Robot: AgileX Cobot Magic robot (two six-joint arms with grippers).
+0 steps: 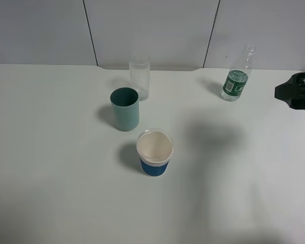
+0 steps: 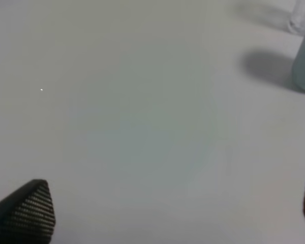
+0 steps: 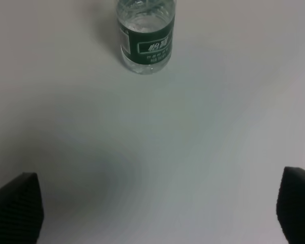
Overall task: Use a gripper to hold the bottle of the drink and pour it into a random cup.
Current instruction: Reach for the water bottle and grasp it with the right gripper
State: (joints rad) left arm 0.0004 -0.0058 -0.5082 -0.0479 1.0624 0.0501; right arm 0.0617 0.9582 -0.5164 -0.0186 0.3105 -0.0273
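Right claw (image 1: 291, 92) half cut off at edge; clear cup (image 1: 139, 76) faint

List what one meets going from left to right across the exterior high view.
teal cup → clear glass cup → white paper cup with blue sleeve → bottle of the drink → right gripper
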